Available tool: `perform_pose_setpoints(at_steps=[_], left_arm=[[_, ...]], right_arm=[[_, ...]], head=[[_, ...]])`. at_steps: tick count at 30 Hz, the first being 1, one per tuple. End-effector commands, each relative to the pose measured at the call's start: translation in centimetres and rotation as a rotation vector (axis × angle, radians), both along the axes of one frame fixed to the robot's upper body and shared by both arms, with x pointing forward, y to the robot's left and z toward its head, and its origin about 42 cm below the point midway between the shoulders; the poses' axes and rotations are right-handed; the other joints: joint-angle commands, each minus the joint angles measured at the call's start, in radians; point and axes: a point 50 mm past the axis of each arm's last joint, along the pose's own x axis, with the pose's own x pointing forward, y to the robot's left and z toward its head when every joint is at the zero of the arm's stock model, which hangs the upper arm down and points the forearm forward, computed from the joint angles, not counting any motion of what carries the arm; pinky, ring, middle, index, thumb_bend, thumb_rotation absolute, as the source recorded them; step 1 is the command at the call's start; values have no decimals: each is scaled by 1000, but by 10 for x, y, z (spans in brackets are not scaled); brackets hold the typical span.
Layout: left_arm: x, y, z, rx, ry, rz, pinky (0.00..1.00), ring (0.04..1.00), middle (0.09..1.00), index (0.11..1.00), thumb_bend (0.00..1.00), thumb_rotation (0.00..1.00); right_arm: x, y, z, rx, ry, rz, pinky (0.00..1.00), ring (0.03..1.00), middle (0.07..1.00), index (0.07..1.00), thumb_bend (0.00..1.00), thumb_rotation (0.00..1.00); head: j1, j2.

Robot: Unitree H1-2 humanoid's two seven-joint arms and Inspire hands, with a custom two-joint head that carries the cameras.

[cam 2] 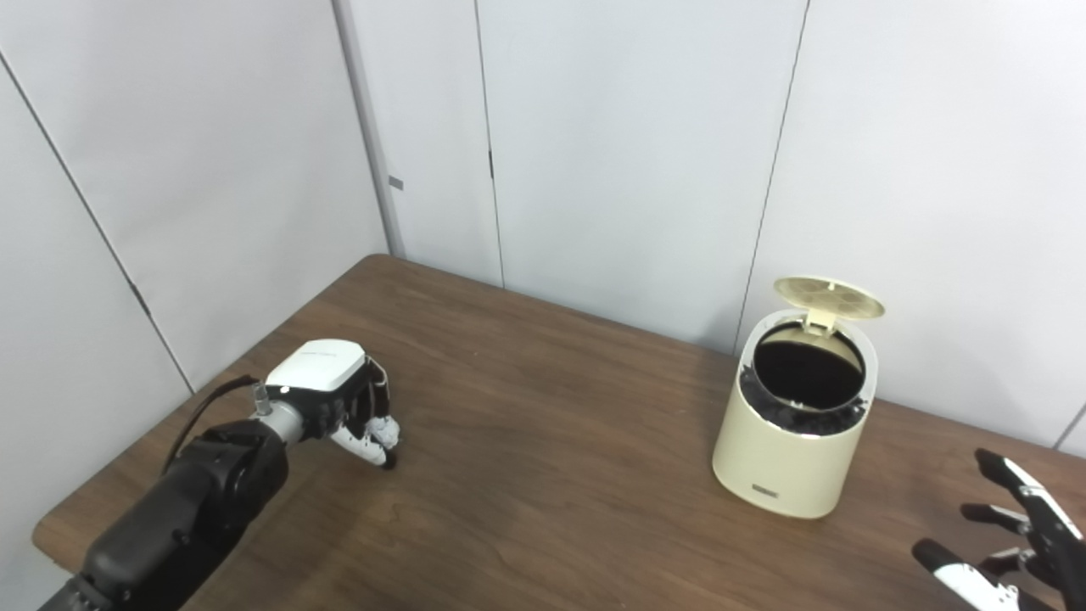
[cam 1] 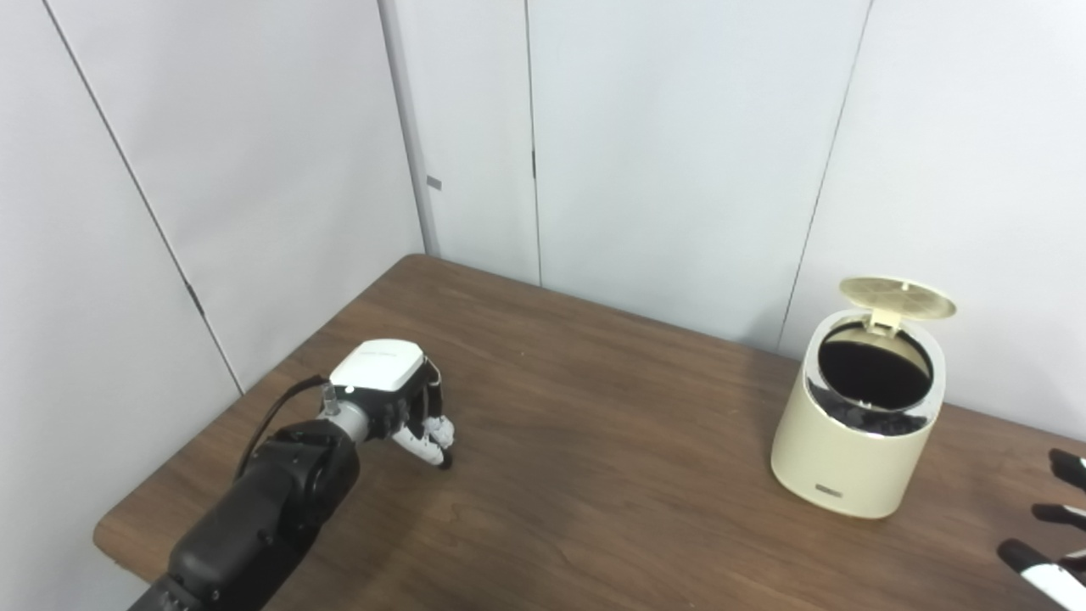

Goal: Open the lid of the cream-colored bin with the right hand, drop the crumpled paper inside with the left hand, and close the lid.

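Note:
The cream-colored bin [cam 1: 853, 424] stands on the right part of the table with its round lid [cam 1: 898, 297] tipped up at the back. Its mouth is dark with a black liner [cam 2: 802, 412]. Far to the left, my left hand [cam 1: 399, 399] rests palm down on the wood. Its fingers [cam 2: 373, 437] are curled under, and a small white lump among them looks like the crumpled paper, mostly hidden. My right hand [cam 2: 1010, 543] hovers open at the bottom right corner, fingers spread, a little way right of the bin.
The brown wooden table [cam 1: 594, 475] runs from the near left edge back to white wall panels [cam 1: 679, 153] just behind the bin. The table's left corner lies close to my left arm [cam 1: 254, 509].

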Motion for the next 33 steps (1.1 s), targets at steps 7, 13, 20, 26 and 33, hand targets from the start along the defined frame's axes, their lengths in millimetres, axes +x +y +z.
perform_pose_setpoints(at_steps=[7, 13, 20, 26, 33], left_arm=[[0, -1, 0, 40, 16, -39, 452, 451, 496, 491, 504, 0], [1, -3, 8, 44, -1, -53, 416, 429, 502, 493, 504, 0], [1, -6, 19, 75, 5, -51, 404, 418, 483, 510, 504, 0], [2, -7, 29, 83, 0, -42, 432, 419, 473, 513, 504, 0], [1, -8, 45, 86, -19, -29, 423, 424, 494, 503, 504, 0]], right_arm=[[3, -1, 19, -6, -83, 0, 407, 743, 890, 879, 770, 618], [3, -1, 19, 6, -81, 0, 410, 739, 888, 871, 780, 614], [4, -1, 19, 2, -83, -4, 417, 747, 890, 876, 762, 607], [4, -1, 19, 2, -85, -3, 419, 744, 889, 874, 756, 607], [4, 1, 19, 2, -79, 1, 415, 746, 895, 876, 754, 614]], head=[[3, 0], [4, -1], [4, -1], [9, 4], [9, 4]])
